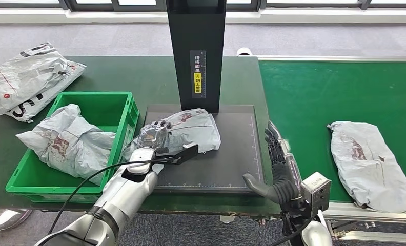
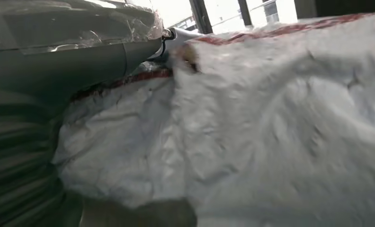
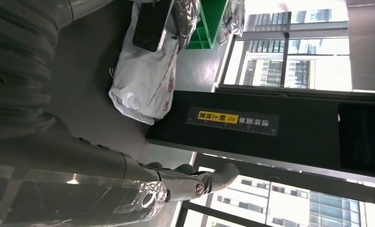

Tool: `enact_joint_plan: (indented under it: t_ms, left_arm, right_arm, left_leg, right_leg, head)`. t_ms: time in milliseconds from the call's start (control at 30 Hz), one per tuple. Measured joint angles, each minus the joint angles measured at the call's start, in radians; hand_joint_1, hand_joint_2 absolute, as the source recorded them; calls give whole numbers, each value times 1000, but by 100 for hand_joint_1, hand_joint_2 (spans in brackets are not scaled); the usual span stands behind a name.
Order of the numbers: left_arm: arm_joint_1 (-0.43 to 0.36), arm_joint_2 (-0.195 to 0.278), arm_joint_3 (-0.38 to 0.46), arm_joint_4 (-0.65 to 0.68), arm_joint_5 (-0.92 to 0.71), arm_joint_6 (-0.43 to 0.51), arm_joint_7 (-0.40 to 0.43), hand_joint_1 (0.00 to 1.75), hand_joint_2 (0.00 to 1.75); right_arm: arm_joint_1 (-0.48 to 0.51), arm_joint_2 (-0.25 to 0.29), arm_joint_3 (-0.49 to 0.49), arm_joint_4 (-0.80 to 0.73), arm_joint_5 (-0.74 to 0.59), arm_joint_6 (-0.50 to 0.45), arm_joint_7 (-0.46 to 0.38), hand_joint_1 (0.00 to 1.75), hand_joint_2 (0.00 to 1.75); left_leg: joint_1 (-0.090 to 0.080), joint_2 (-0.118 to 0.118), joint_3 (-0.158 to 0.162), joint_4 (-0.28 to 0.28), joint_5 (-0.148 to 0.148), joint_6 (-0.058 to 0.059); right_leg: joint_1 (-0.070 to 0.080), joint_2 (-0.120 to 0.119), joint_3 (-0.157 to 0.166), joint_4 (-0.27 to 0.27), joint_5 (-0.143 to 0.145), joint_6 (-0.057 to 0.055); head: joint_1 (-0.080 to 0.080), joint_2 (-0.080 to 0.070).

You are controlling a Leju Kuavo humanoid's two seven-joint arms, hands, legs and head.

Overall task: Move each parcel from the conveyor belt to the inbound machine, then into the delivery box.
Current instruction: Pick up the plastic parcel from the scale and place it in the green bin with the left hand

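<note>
parcel (image 1: 193, 128) under left hand (image 1: 154, 136) overhangs scanner platform's (image 1: 231, 154) left edge.

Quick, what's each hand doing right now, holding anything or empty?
Left hand: grips the grey parcel lying on the inbound machine's plate.
Right hand: open, holds nothing, beside the plate.

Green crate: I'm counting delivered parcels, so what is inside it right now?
One crumpled grey parcel lies in the green crate, spilling over its left rim. Bare floor shows at the far end. Whatever may lie beneath that parcel is covered.
</note>
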Motion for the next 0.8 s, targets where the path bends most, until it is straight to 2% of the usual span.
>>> enact_joint_plan:
  t_ms: [367,533,633,800]
  left_arm:
    - [-36,4,18,55,-1,27,-3,175,175]
    - [-30,5,53,37,0,102,-24,175,175]
    - [2,5,99,-62,8,196,-64,175,175]
    - [86,3,175,-347,63,257,-129,175,175]
  right_arm:
    - [-14,6,-8,1,5,-1,3,0,175]
    - [-13,10,-25,0,12,-13,3,0,175]
    - [-3,10,-37,-6,10,-31,4,0,175]
    - [20,13,-63,-31,5,-44,5,0,175]
  left_leg:
    - [0,0,0,0,0,0]
    - [0,0,0,0,0,0]
    - [0,0,-1,0,0,0]
    - [0,1,-1,0,-1,0]
  right_leg:
    - [0,0,0,0,0,0]
    - [0,0,-1,0,0,0]
    - [0,1,-1,0,0,0]
    - [0,2,-2,0,0,0]
  head:
    - [0,0]
    - [0,0]
    - [0,0]
    - [0,0]
